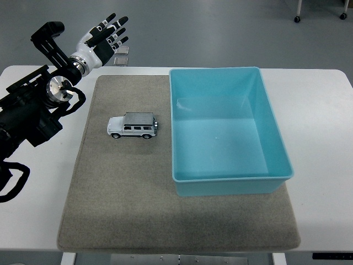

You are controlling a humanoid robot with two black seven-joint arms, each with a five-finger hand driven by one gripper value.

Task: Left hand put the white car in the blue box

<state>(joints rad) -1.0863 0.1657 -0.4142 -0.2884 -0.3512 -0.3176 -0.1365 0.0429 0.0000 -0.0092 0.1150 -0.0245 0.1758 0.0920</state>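
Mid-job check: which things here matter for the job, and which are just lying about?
Job:
white car, on the mat
blue box, empty
left hand, open, raised beyond the table's far left

Lying about:
grey mat
white table

A white table (314, 105) fills most of the view, its far edge running across the upper part. A grey-brown felt mat (121, 193) lies on the table, covering its middle and reaching near its front edge. Beyond the table's far edge stretches a smooth grey floor (220, 27) with soft, even light. Past the table's far right corner stand two castor wheels (297, 19) of some furniture.
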